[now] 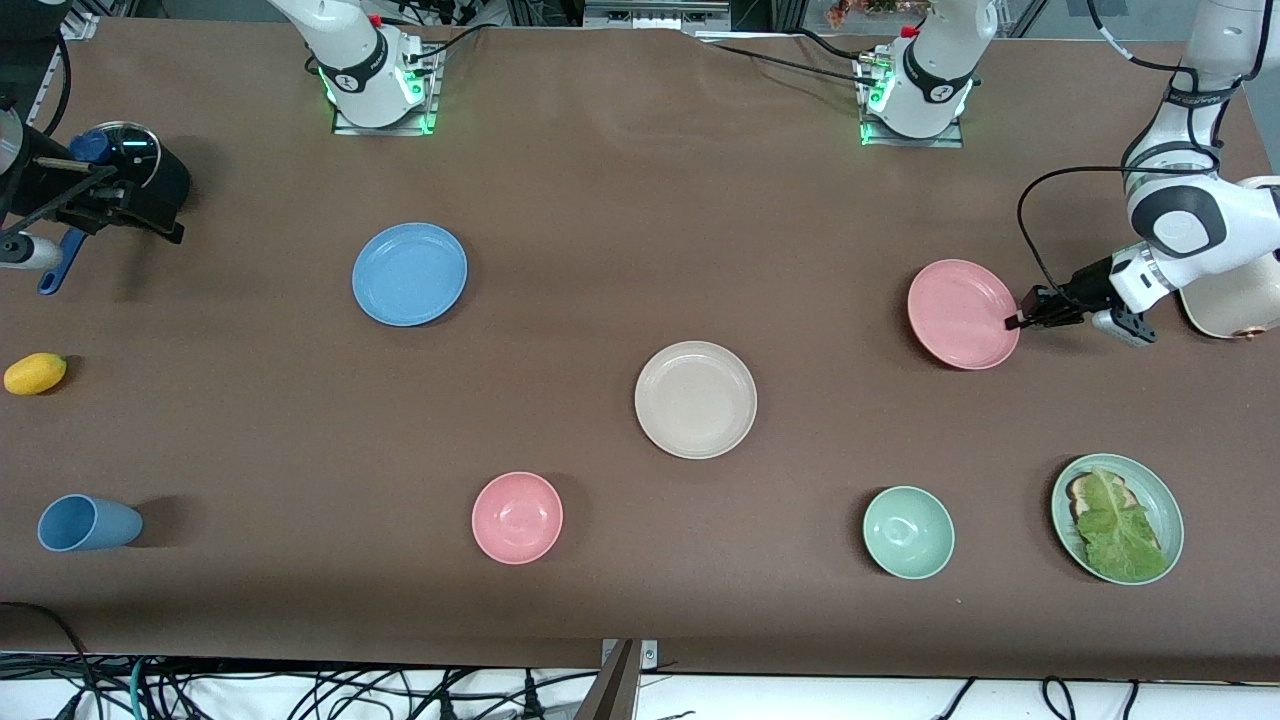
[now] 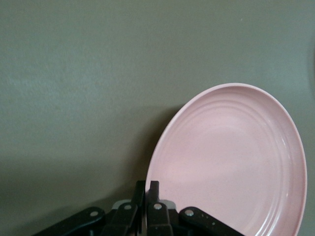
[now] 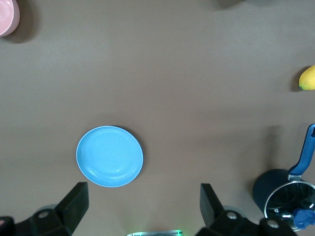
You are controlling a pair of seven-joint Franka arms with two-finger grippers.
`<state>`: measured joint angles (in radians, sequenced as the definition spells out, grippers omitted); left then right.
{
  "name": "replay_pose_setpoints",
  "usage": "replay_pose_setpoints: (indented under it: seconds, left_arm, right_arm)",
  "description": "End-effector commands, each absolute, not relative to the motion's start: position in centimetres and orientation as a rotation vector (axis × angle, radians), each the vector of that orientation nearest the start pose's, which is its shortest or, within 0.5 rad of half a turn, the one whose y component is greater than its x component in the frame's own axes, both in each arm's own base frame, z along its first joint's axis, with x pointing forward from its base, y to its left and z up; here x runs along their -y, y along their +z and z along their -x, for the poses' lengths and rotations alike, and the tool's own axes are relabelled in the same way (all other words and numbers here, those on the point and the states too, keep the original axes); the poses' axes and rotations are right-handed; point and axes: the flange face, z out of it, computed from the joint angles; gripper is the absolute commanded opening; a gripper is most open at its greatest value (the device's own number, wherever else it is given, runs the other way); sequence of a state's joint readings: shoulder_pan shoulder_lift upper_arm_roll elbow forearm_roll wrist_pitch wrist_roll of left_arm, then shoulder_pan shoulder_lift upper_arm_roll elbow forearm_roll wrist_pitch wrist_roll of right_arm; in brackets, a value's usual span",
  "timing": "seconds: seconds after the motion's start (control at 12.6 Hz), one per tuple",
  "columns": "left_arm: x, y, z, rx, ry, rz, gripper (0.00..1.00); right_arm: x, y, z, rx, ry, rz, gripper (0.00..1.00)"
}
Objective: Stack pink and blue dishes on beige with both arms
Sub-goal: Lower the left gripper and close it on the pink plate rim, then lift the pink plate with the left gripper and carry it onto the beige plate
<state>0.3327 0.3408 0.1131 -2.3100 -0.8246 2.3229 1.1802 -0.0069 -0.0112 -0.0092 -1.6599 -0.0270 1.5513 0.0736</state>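
While no writing shows, left tool (image 1: pixel 1012 323) apparently pinches pink plate (image 1: pixel 960 312).

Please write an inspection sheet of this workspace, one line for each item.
Surface: brown table, flat.
Job's things: flat round light blue plate and cream-beige plate lie apart; flat pink plate is tilted.
Clutter: deep pink bowl, green bowl, green plate with lettuce, blue cup, yellow fruit, dark pot.
Grippers: left gripper shut on the pink plate's rim; right gripper open above the blue plate.
Cables: black, on the arms and below the table edge.
Surroundings: white floor strip and a post below the table, metal frame beyond it.
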Motion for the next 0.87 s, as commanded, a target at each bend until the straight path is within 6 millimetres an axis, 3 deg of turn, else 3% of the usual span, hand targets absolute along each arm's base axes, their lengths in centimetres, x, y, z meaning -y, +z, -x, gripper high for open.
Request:
replay_pose_setpoints:
  seconds: [0.0,0.4,0.79]
  left_arm:
    - [-19.4,22.5,-45.8,0.102,0.154,-2.642,0.0]
    - [-17.8,31.5,-49.2,0.062,-0.018,-2.717,0.0]
    - [-14.0,38.0,-52.9,0.048,-0.126,-2.785,0.0]
  right_arm:
    - [1.2,59.5,-54.4,-0.142,0.152,3.151,1.0]
    - [1.1,59.5,-54.5,-0.145,0.152,3.149,1.0]
    - [0.9,59.6,-54.4,-0.143,0.149,3.15,1.0]
